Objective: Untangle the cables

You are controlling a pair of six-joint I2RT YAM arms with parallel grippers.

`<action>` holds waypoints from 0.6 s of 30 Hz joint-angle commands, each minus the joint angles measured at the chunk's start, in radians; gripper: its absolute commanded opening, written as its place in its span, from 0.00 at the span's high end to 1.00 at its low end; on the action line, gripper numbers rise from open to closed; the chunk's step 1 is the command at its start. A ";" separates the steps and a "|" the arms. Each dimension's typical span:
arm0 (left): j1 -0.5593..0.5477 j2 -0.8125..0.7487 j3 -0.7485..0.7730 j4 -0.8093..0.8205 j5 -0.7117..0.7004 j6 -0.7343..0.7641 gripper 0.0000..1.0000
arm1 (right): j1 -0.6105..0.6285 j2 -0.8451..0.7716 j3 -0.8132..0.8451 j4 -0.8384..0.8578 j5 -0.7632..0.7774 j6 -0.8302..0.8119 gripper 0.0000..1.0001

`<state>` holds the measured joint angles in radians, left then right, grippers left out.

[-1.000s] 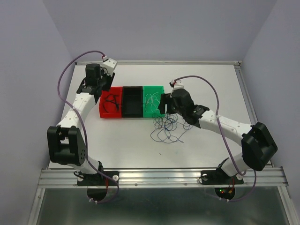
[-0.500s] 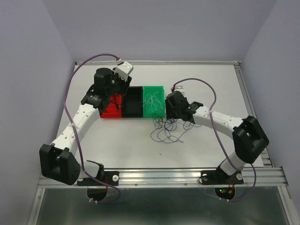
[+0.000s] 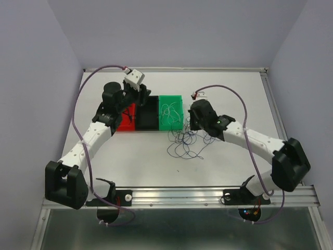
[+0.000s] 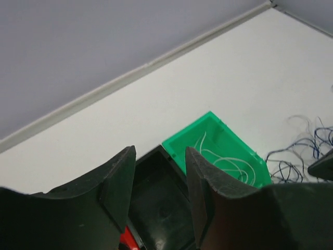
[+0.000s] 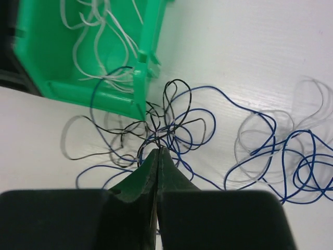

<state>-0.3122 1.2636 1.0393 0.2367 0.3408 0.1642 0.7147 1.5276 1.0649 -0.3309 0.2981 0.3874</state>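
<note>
Your right fingers (image 5: 148,174) pressed together, pinching cables (image 5: 158,136) at knot. Tangle lies on surface (image 5: 250,47), near-right of green bin (image 5: 88,94). Your left fingers (image 4: 117,182) spread apart, empty, above black bin (image 4: 156,203).

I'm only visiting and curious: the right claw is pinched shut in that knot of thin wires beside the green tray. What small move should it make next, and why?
Probably lift the right gripper slowly, up and away from the green plastic bin. Its fingers look shut on the thin black and blue wires where their loops cross, and one black loop lies across the bin's corner.
</note>
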 commanded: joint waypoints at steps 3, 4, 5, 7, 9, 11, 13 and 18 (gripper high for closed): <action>-0.016 -0.036 -0.255 0.262 0.067 -0.038 0.47 | 0.002 -0.340 -0.170 0.285 -0.153 -0.018 1.00; -0.016 -0.041 -0.265 0.276 0.088 -0.043 0.47 | 0.003 -0.427 -0.231 0.320 -0.186 -0.012 1.00; -0.016 -0.050 -0.269 0.279 0.110 -0.054 0.47 | 0.005 -0.473 -0.259 0.401 -0.217 -0.009 0.99; -0.024 -0.090 -0.294 0.297 0.173 -0.066 0.47 | 0.003 -0.577 -0.331 0.499 -0.322 0.002 1.00; -0.042 -0.139 -0.337 0.322 0.191 -0.058 0.46 | 0.003 -0.628 -0.370 0.556 -0.405 0.014 0.99; -0.053 -0.170 -0.363 0.346 0.196 -0.045 0.46 | 0.005 -0.661 -0.385 0.573 -0.428 0.021 0.91; -0.064 -0.201 -0.383 0.352 0.205 -0.042 0.45 | 0.005 -0.640 -0.364 0.512 -0.393 0.013 0.70; -0.087 -0.237 -0.401 0.349 0.178 -0.026 0.44 | 0.005 -0.409 -0.208 0.222 -0.043 0.036 0.36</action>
<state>-0.3862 1.0527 0.6651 0.5194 0.5129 0.1215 0.7147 0.9768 0.7425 0.0708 0.0238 0.3996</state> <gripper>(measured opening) 0.553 0.619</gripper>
